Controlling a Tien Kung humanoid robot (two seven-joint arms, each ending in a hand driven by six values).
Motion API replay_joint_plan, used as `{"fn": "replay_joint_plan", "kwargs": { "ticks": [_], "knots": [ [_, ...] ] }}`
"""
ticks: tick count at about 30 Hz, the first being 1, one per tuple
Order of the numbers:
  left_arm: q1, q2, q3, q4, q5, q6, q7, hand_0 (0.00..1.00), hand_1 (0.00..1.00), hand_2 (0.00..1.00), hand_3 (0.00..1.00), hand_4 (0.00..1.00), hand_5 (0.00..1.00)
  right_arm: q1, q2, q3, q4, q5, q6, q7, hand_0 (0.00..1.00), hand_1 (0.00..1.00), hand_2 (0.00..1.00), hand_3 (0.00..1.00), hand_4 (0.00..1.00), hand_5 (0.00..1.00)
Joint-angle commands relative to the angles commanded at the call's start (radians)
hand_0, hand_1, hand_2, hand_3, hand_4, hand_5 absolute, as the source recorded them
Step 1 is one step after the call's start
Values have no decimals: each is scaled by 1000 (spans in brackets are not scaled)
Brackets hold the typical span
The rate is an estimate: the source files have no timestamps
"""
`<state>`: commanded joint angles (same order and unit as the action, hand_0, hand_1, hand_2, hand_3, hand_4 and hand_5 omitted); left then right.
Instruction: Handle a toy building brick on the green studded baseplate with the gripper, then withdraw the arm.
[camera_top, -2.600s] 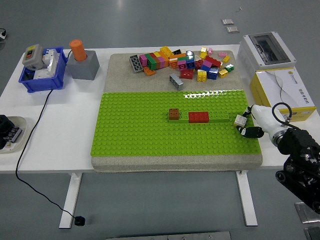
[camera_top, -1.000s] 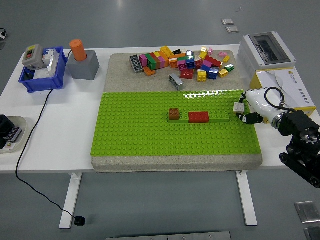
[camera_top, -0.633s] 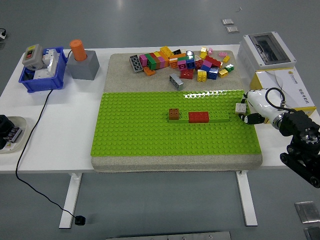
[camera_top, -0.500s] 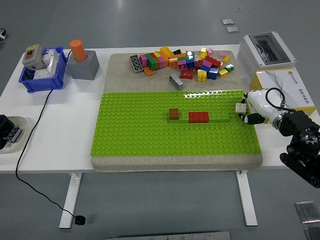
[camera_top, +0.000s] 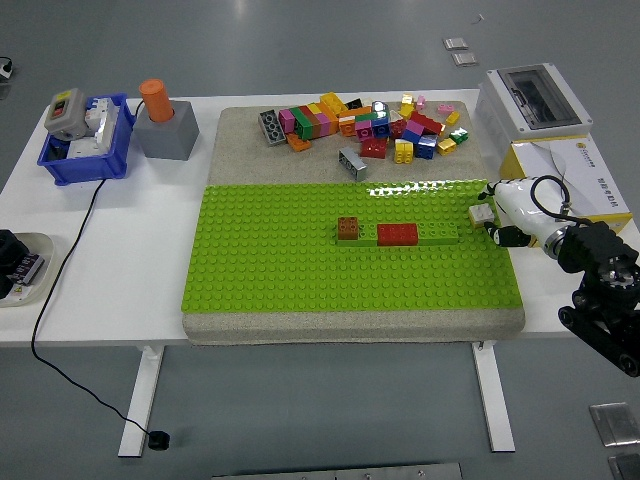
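Small grey brick (camera_top: 481, 213) beside robot hand (camera_top: 497, 218)

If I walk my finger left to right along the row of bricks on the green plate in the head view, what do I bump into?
brown brick → red brick → green brick → small grey brick beside the right robot hand

White table (camera_top: 120, 270) on grey floor (camera_top: 300, 40)

I count one green baseplate (camera_top: 300, 270) on my worktop (camera_top: 120, 260) carrying three bricks in a row, one brown (camera_top: 348, 228), one red (camera_top: 397, 234), one green (camera_top: 438, 234), plus one grey brick (camera_top: 481, 213) and one loose pile (camera_top: 365, 122) beyond.
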<state>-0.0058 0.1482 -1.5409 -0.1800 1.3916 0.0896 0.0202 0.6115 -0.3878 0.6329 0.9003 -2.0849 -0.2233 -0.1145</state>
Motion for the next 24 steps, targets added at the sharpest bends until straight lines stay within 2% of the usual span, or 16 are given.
{"fn": "replay_joint_plan", "kwargs": {
  "ticks": [2,7,8,13,14,18,24],
  "knots": [
    [1,0,0,0,0,0,0,653,610,586,624,644,159,-3,-7,8,19,6,3,-4,746,743,794,719,629,185],
    [2,0,-1,0,1,0,-1,653,610,586,624,644,159,-24,-39,50,105,75,28,-22,746,743,794,719,629,185],
    [1,0,-1,0,1,0,-1,652,609,586,623,644,159,-31,-47,62,126,98,36,-27,748,745,797,727,661,188],
    [2,0,-4,0,4,-1,-3,652,609,586,623,644,159,-82,-74,143,226,202,78,-50,748,745,797,727,661,188],
    [3,0,-4,0,4,-1,-2,653,610,586,623,644,159,-96,-77,163,246,222,84,-52,749,747,802,735,661,161],
    [7,0,-5,0,5,-1,-1,653,610,586,623,644,159,-148,-80,234,299,261,89,-54,749,747,802,735,661,161],
    [6,1,-6,0,5,0,-3,653,610,587,623,644,158,-212,-65,335,349,252,77,-52,750,753,803,738,671,170]
  ]
}}
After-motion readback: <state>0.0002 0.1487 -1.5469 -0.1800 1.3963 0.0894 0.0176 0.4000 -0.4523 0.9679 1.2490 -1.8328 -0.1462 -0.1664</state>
